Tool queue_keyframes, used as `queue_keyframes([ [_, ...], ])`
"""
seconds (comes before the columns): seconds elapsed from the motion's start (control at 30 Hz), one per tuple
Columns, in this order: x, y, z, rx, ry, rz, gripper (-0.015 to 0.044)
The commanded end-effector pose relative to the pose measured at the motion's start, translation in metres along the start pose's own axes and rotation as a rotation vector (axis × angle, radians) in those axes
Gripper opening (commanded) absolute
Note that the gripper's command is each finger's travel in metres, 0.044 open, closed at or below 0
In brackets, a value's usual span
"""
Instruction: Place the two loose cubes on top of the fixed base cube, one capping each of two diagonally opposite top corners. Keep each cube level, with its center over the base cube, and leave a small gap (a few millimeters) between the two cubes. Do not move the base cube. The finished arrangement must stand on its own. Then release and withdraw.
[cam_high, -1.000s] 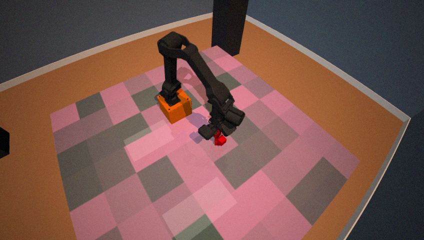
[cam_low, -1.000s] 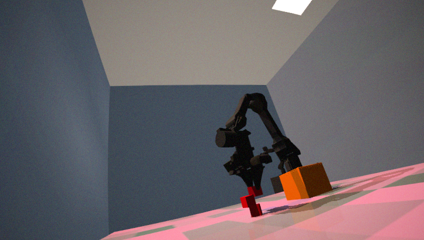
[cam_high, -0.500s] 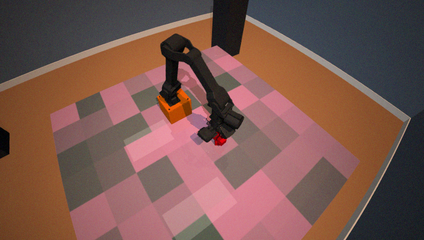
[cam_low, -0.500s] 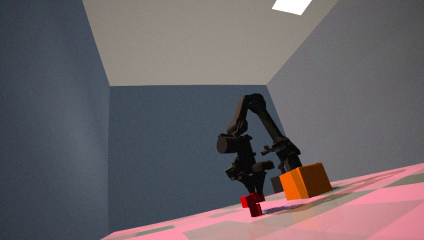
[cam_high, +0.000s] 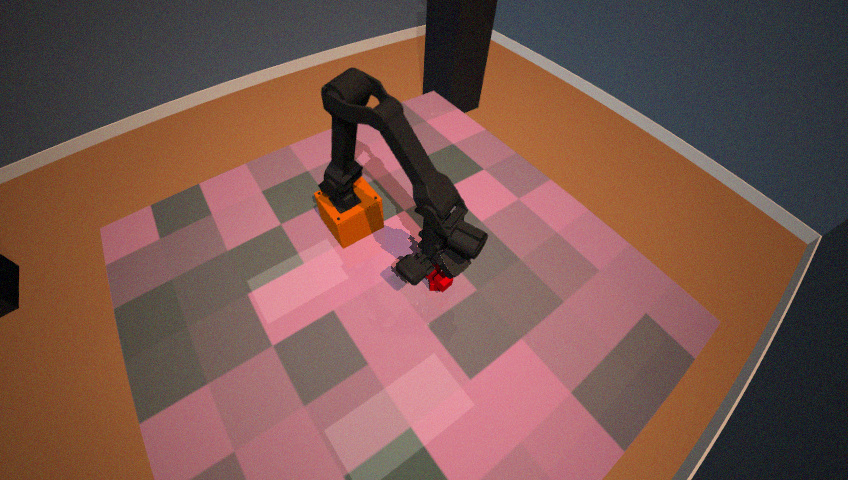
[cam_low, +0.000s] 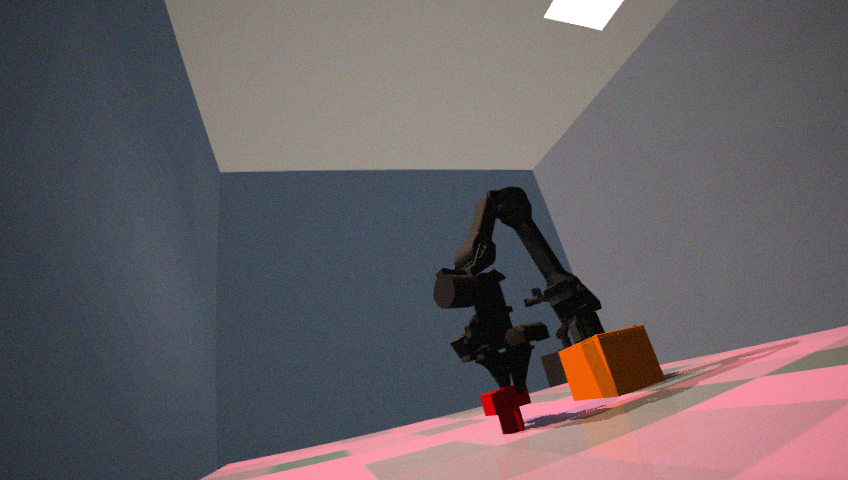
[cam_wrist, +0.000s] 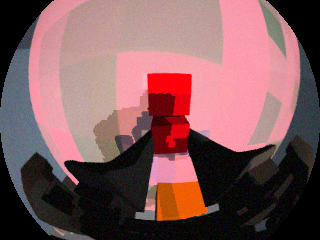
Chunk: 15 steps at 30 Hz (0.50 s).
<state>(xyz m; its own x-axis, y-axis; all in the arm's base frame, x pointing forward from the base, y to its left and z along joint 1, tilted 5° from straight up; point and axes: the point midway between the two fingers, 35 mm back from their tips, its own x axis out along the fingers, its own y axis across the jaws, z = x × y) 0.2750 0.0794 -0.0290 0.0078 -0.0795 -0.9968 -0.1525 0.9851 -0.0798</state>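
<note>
Three red cubes sit together on the checkered floor. The dark base cube (cam_low: 511, 421) (cam_wrist: 166, 106) rests on the floor. One bright red cube (cam_low: 488, 402) (cam_wrist: 170, 84) sits on its top corner away from the arm. My gripper (cam_high: 436, 270) (cam_low: 512, 386) (cam_wrist: 170, 132) points down and is shut on the other red cube (cam_high: 439, 278) (cam_low: 515, 396) (cam_wrist: 171, 135). It holds this cube level at the base cube's top corner toward the arm, close beside the first cube. I cannot tell whether the held cube touches the base cube.
The arm stands on an orange block (cam_high: 351, 223) (cam_low: 612, 362) (cam_wrist: 179, 202) just behind the cubes. A dark pillar (cam_high: 458, 47) stands at the back. A dark box (cam_high: 7, 285) sits at the left edge. A pale raised rim (cam_high: 654, 127) bounds the orange floor.
</note>
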Motion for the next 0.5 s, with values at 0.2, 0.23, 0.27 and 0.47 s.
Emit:
queue_keyframes([
  [0.2,0.0005,0.0005,0.0,-0.004,0.0,0.004,0.0205],
  [0.23,0.0005,0.0005,0.0,-0.004,0.0,0.004,0.0205],
  [0.27,0.0005,0.0005,0.0,-0.004,0.0,0.004,0.0205],
  [0.47,-0.0075,0.0001,0.0001,0.0,0.0,0.001,0.0205],
])
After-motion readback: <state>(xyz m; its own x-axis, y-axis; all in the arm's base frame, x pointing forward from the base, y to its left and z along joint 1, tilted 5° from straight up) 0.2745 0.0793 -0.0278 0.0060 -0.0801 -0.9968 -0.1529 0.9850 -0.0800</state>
